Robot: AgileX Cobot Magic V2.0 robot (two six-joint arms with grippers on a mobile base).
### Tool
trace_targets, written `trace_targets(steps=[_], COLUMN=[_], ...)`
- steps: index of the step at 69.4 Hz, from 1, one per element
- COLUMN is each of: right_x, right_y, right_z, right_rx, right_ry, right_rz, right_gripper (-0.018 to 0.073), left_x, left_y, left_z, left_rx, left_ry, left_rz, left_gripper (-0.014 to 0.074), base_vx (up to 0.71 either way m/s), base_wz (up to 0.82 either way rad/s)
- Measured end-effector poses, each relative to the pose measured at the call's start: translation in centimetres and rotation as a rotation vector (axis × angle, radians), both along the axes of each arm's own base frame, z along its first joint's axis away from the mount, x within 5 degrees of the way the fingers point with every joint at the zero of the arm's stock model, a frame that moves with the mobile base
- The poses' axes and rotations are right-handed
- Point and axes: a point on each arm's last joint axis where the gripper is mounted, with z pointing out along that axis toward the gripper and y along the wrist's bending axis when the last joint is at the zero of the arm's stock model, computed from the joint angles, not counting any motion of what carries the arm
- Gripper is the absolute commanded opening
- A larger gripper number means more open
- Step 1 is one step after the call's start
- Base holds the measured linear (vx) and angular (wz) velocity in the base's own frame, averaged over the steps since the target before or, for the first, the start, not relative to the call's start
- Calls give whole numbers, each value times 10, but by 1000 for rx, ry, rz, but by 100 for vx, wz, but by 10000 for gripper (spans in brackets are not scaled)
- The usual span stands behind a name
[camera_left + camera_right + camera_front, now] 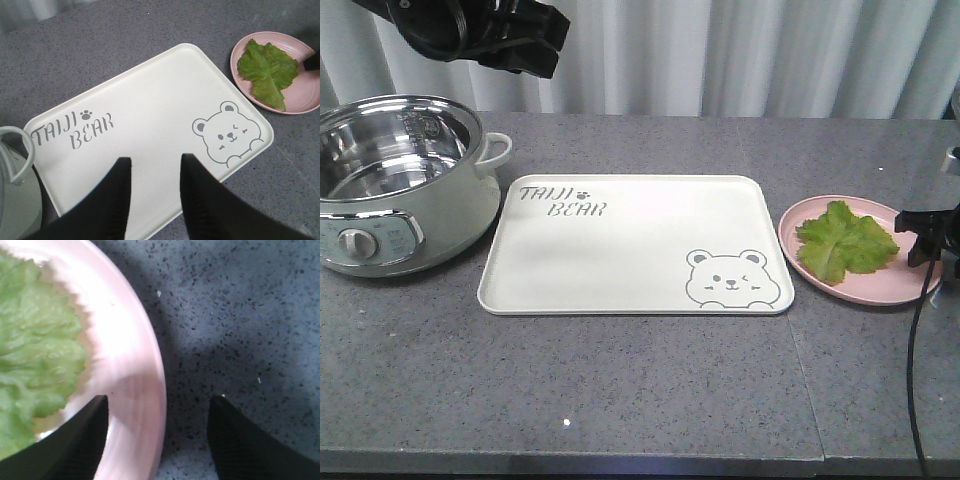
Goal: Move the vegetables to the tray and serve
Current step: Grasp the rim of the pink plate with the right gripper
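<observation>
From the front view, the lettuce [845, 243] lies flat on the pink plate [880, 292], just to the right of the tray [620, 250], which has nothing on it. A steel pot [390, 190] sits at the tray's left on the grey worktop [620, 400]. The right fingers [923, 238] hang low at the plate's far right edge, and the left arm [480, 35] is up high over the pot.

In the left wrist view, the left fingers [120, 195] are only partly open above the tray's near edge, holding nothing and touching nothing.

In the right wrist view, the right fingers [240, 445] are spread wider and empty. One tip hovers over the plate's inside near the leaf's ragged edge and the other over bare worktop, so the rim runs between them. I can't tell whether the inner tip is touching the plate.

Closing here would catch the rim rather than the leaf, I judge. I'd slide inward until both tips bracket the leaf's edge. Then I'd drop low and pinch gently near the rib, so the leaf lifts whole without dragging the plate.
</observation>
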Motion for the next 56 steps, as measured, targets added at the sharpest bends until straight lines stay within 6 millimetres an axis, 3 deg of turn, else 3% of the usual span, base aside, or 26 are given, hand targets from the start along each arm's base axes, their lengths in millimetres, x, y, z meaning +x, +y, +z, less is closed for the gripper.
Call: trace_targets(steps=[35,56], right_x=[5,4], right_y=[3,3], right_z=[-7,-2], right_rx=[66,67], right_ry=[-2,-21], right_rz=[-26,-31], right_gripper=[-13,-8], left_x=[0,0], left_y=[0,0], left_z=[0,0], left_rx=[0,0], left_ry=[0,0], left_rz=[0,0], left_gripper=[230,230], base_vx=[0,0], base_wz=[0,0])
